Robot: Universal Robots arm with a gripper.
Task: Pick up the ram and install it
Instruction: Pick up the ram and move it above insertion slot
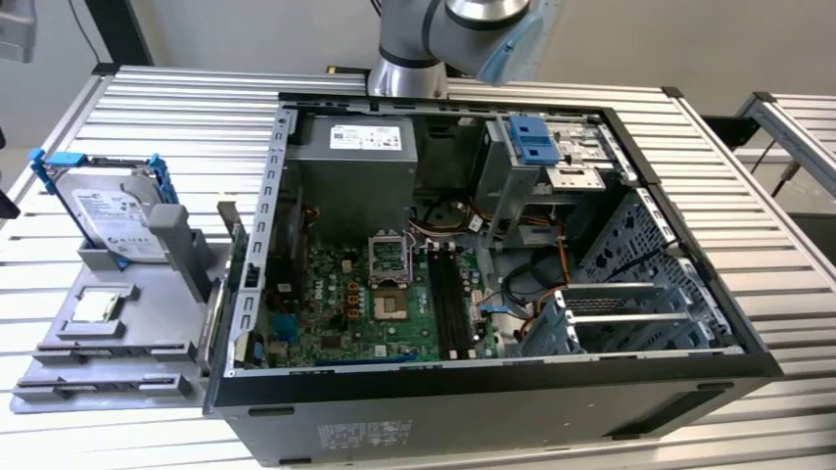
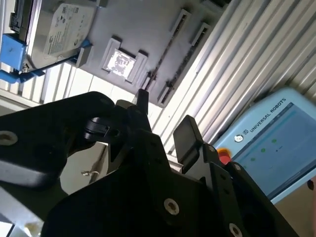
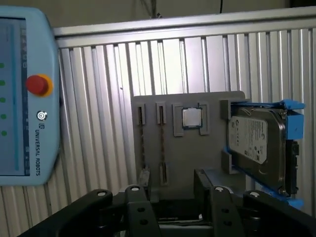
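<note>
My gripper [image 3: 174,197] hangs well above the grey holder tray [image 3: 207,158], open, with nothing between its black fingers [image 2: 186,133]. In both wrist views the tray carries two long slot holders, and a thin dark strip [image 3: 142,144] runs along each of them [image 2: 165,52]. Seen edge-on, I cannot tell whether a strip is the ram. The open computer case [image 1: 496,392] lies on its side with the motherboard [image 1: 379,304] exposed. Its black memory slots [image 1: 451,294] run beside the processor socket.
A silver hard drive [image 3: 256,143] in a blue frame stands at one end of the tray, with a small square chip [image 3: 191,117] beside it. A teach pendant [image 3: 24,98] lies on the slatted metal table [image 1: 157,117]. The arm's base [image 1: 411,69] stands behind the case.
</note>
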